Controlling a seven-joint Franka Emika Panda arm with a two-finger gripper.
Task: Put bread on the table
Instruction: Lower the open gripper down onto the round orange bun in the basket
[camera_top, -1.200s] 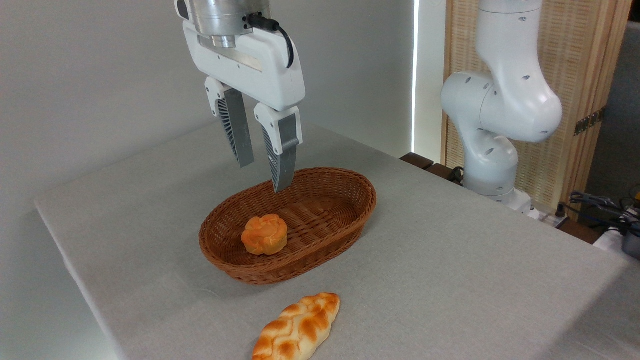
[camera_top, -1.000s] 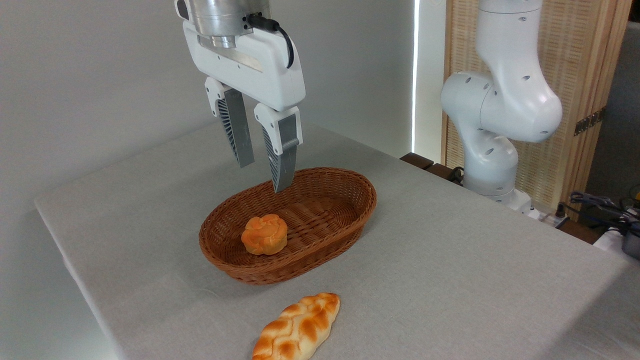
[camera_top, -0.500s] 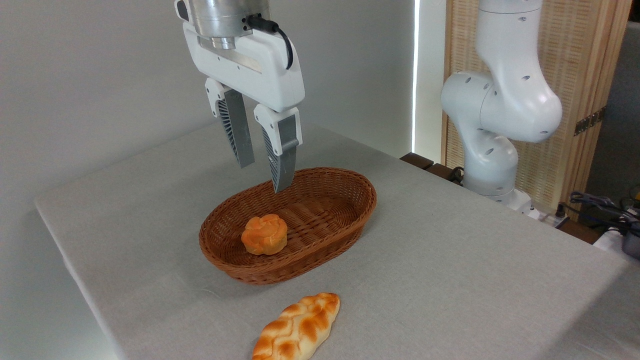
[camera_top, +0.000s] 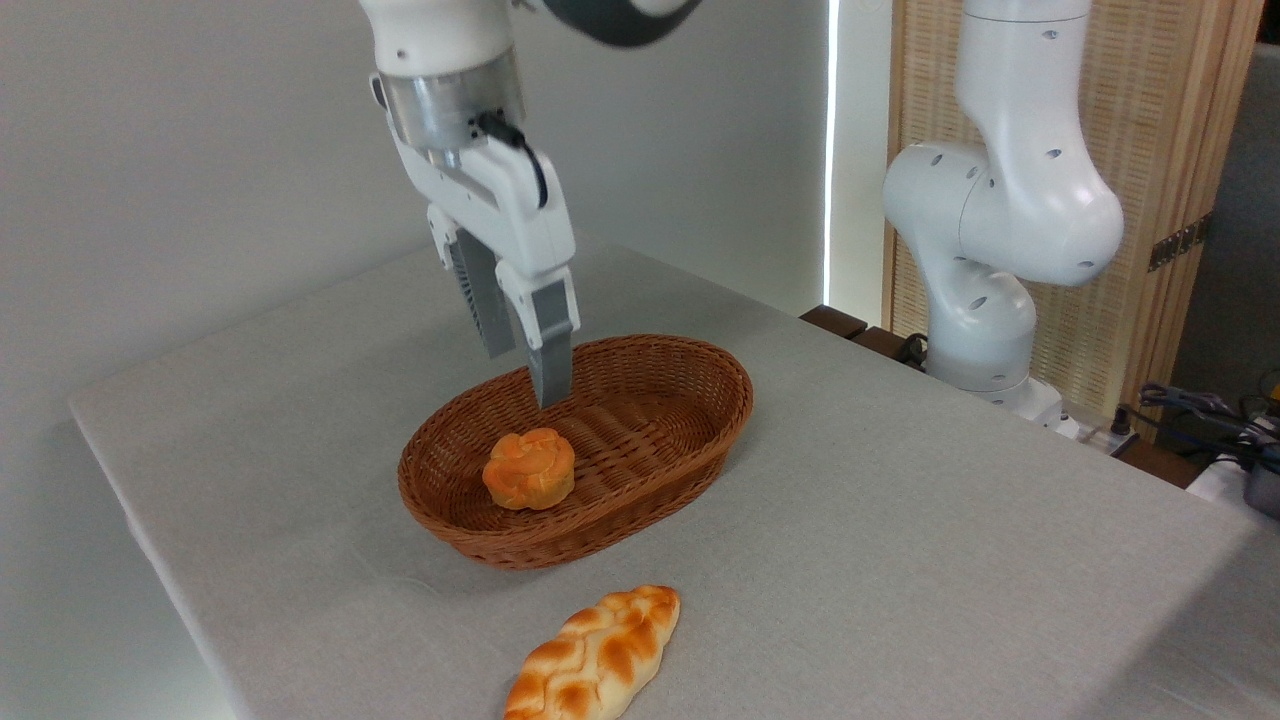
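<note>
From the fixed camera, the bread (camera_top: 529, 468) lies in the wicker basket (camera_top: 700, 420), toward its 8 o'clock end. The hand (camera_top: 524, 372) hangs above it, toward 12 o'clock, holding nothing. Best to descend straight, straddle the bun clear of the basket wall, then lift out onto the worktop (camera_top: 900, 520). The fingers stand apart, fully open. The braided loaf (camera_top: 595, 655) is cut off at 6 o'clock.

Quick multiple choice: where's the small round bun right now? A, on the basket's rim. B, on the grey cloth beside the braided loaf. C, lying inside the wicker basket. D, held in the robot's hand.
C: the bun sits on the floor of the wicker basket, with the hand above it holding nothing.
</note>
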